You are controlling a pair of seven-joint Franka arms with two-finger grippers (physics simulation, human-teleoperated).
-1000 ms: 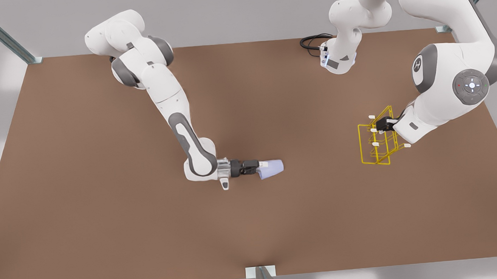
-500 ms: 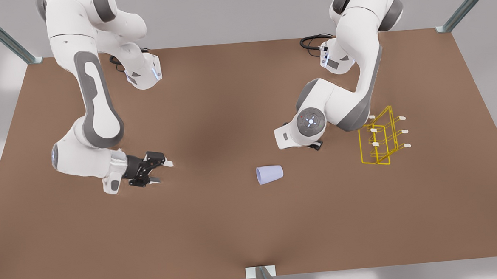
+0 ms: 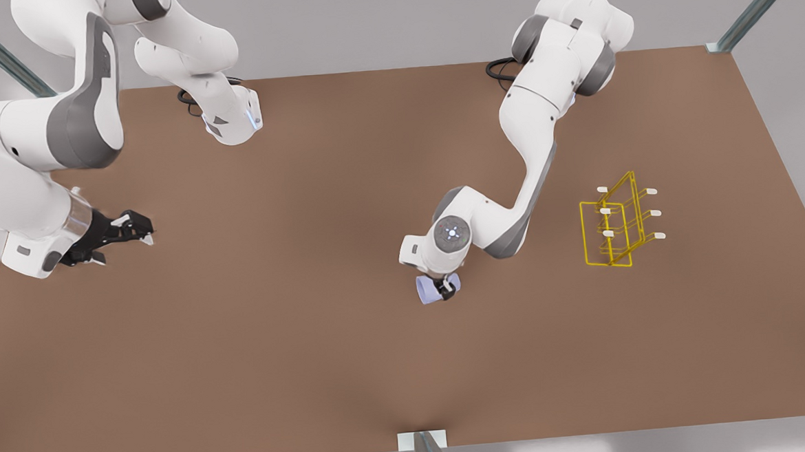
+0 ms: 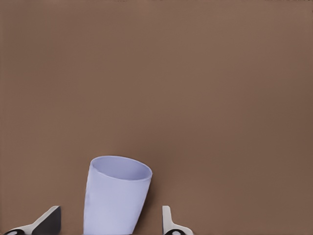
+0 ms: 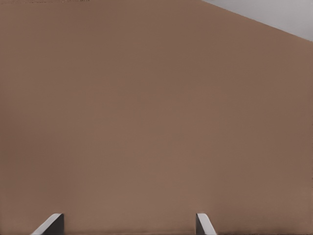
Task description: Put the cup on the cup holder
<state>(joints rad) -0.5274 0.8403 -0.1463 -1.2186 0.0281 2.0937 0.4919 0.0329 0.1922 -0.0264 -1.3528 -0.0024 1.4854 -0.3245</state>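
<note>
cup (image 3: pixel 429 288) lies on its side mid-table between my left gripper's (image 3: pixel 445 291) spread fingers, not yet pinched, well apart from the yellow wire cup holder (image 3: pixel 613 229); my right gripper (image 3: pixel 134 230) waits spread, nothing placed yet

Simulated robot bench: bare brown table (image 3: pixel 313 361)

No words, labels, brand names or numbers can be read anywhere.
</note>
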